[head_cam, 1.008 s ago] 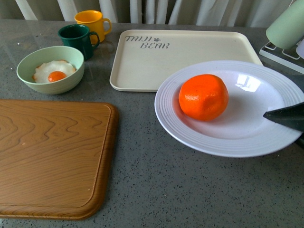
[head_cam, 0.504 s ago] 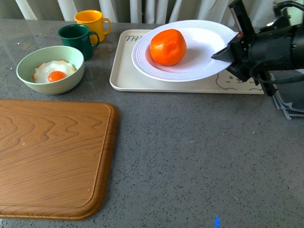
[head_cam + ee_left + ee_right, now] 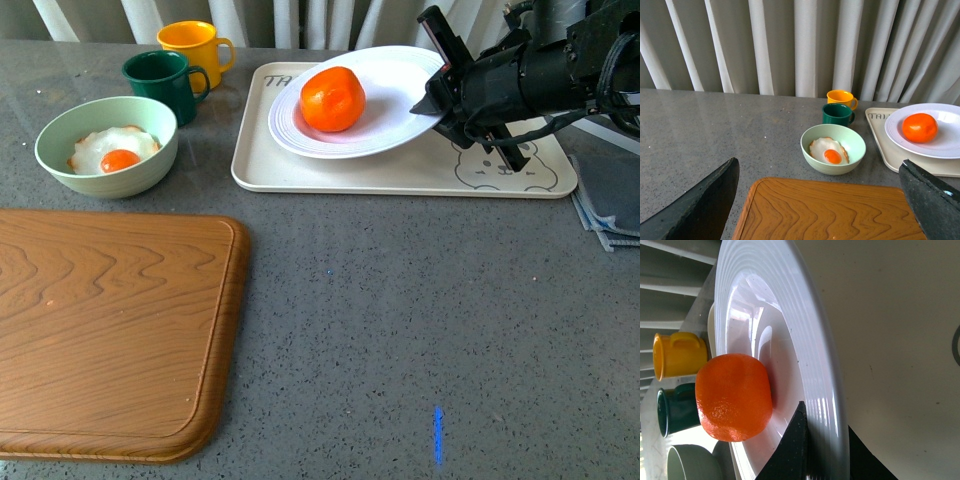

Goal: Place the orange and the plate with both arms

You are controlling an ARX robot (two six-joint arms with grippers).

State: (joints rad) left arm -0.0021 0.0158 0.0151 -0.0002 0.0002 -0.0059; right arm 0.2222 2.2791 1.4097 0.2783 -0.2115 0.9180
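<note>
The orange (image 3: pixel 332 99) lies in the white ribbed plate (image 3: pixel 400 85), toward its left side. My right gripper (image 3: pixel 440 100) is shut on the plate's right rim and holds it tilted over the cream tray (image 3: pixel 400 168). The right wrist view shows the rim of the plate (image 3: pixel 810 340) pinched in the right gripper (image 3: pixel 825 450), with the orange (image 3: pixel 733 397) resting beside the inner finger. My left gripper (image 3: pixel 817 210) is open with nothing in it, short of the wooden board. From there the orange (image 3: pixel 920 127) and plate (image 3: pixel 947 145) sit far off to the right.
A wooden cutting board (image 3: pixel 110 330) fills the front left. Behind it stand a pale green bowl (image 3: pixel 106 175) with a fried egg, a dark green mug (image 3: pixel 162 80) and a yellow mug (image 3: pixel 195 45). A grey cloth (image 3: pixel 605 210) lies at the right edge.
The right arm has carried the plate with the orange from the near right of the table back and left over the cream tray. The orange has stayed toward the plate's left side.
</note>
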